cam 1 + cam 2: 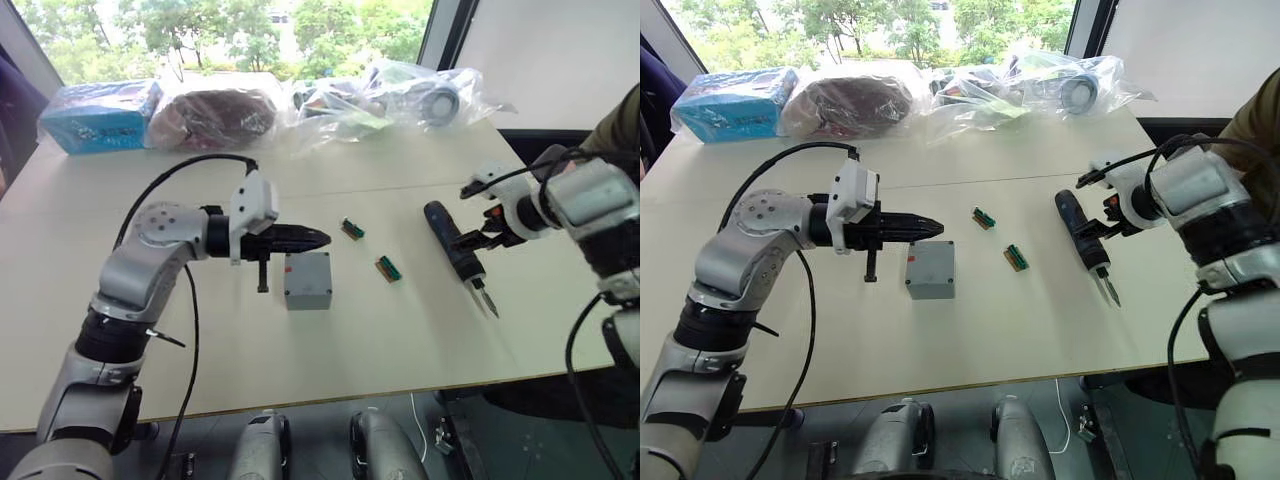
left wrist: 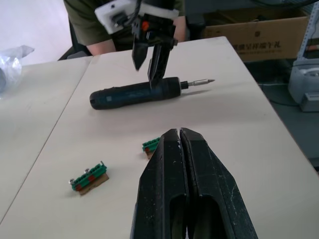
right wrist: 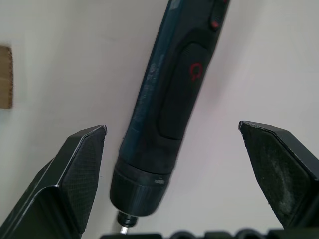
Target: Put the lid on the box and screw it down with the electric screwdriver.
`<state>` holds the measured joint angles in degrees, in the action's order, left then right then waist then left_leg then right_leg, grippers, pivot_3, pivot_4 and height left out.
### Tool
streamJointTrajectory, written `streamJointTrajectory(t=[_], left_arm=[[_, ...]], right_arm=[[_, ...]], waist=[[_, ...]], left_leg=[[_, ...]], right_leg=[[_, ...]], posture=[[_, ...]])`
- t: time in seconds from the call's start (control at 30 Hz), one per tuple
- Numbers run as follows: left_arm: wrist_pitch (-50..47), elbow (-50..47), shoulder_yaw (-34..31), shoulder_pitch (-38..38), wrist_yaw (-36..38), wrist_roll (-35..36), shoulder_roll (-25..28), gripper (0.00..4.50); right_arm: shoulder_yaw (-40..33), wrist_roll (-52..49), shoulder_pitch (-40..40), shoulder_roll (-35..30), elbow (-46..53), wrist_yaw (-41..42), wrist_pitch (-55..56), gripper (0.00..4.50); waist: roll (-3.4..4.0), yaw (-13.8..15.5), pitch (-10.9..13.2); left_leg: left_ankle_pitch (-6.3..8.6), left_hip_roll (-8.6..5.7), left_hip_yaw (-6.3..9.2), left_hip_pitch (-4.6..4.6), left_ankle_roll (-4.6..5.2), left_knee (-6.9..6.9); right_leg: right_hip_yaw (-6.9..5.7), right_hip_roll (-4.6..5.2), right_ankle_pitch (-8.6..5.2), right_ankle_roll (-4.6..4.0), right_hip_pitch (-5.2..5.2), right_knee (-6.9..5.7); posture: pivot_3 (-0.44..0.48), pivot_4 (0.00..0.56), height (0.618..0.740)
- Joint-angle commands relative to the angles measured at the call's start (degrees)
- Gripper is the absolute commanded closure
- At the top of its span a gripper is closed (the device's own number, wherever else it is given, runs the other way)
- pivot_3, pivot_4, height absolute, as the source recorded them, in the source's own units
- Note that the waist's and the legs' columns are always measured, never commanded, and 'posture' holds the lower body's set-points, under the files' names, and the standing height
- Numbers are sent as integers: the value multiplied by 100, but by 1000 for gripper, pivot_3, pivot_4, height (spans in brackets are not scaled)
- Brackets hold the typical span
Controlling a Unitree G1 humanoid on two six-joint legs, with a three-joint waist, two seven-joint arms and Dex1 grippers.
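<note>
The grey box (image 1: 307,280) stands mid-table. Its top is a flat grey face, so the lid (image 1: 931,257) seems to lie on it, and no wires show. My left gripper (image 1: 318,238) hovers just above the box's far edge, shut with nothing in it, also seen at the fingertips (image 2: 178,133). The electric screwdriver (image 1: 452,246) lies flat to the right, with its bit (image 1: 488,303) pointing toward the near edge. My right gripper (image 1: 462,216) is open. It hangs over the tool's body (image 3: 169,94) with one finger on each side.
Two small green connector blocks (image 1: 351,228) (image 1: 388,268) lie between box and screwdriver. Plastic bags (image 1: 400,95) and a blue carton (image 1: 100,115) line the table's far edge. A person (image 2: 99,25) stands beyond the table's right side.
</note>
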<state>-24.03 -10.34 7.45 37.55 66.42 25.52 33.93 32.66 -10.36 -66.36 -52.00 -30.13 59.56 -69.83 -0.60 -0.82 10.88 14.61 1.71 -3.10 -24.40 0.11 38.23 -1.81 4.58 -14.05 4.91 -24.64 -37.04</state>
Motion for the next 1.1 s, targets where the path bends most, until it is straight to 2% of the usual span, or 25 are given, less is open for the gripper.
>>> streamJointTrajectory(t=[0.03,0.27,0.43,0.47,0.67,0.7,0.8,0.93,1.03,1.1], left_arm=[[210,-159,-26,-3,13,-2,-35,4500],[374,-212,58,-126,-141,-141,-124,4500],[392,-262,16,-182,-298,-196,-130,4500],[398,-276,12,-205,-332,-207,-123,4500],[392,-344,-11,-304,-440,-257,-70,4500],[403,-337,-14,-319,-445,-281,-51,4500],[393,-298,-35,-353,-437,-286,2,4500],[414,-44,-84,-401,-406,-304,73,4500],[494,160,-82,-371,-342,-337,109,4500],[495,298,-108,-318,-287,-293,97,4500]], right_arm=[[306,381,-489,326,-851,436,197,62],[748,1149,-520,966,-2007,716,623,62],[593,1479,-570,1317,-2571,658,811,62],[506,1529,-616,1407,-2719,566,843,528],[24,1767,-904,1721,-3295,174,955,2434],[-102,1777,-953,1740,-3365,28,951,2625],[-554,1772,-1137,1708,-3437,-499,968,2705],[-1089,1706,-1369,1547,-2557,-798,916,2713],[-1847,1326,-1238,1498,-1064,-1004,818,2713],[-2702,946,-939,1710,72,-1450,1098,2713]], waist=[[0,2,0],[1,13,0],[-3,4,-3],[-6,3,-5],[-7,-15,-6],[-8,-19,-6],[-7,-32,-6],[9,-14,4],[16,-32,8],[19,-32,9]], left_leg=[[0,0,0,0,0,1],[0,-1,-1,-1,-1,1],[-1,-1,2,2,-1,4],[-1,-1,2,5,-2,4],[-1,0,2,12,-3,4],[-2,0,2,12,-3,3],[-2,1,1,14,-4,3],[-7,0,-3,9,-13,2],[-8,0,-3,-4,-14,-7],[-9,2,1,-14,-15,-16]], right_leg=[[0,0,0,0,0,-1],[-1,2,0,0,0,-2],[-2,2,1,1,5,-4],[-2,2,1,1,8,-4],[-2,1,1,0,14,-5],[-2,0,1,0,14,-5],[-2,-1,4,-3,14,-5],[1,4,6,-5,7,-6],[5,1,6,-5,-17,-12],[14,-1,6,-5,-38,-17]], posture=[[0,150,740],[0,150,740],[0,150,740],[0,150,740],[0,150,740],[0,150,740],[0,150,740],[0,150,740],[0,150,740],[0,150,740]])
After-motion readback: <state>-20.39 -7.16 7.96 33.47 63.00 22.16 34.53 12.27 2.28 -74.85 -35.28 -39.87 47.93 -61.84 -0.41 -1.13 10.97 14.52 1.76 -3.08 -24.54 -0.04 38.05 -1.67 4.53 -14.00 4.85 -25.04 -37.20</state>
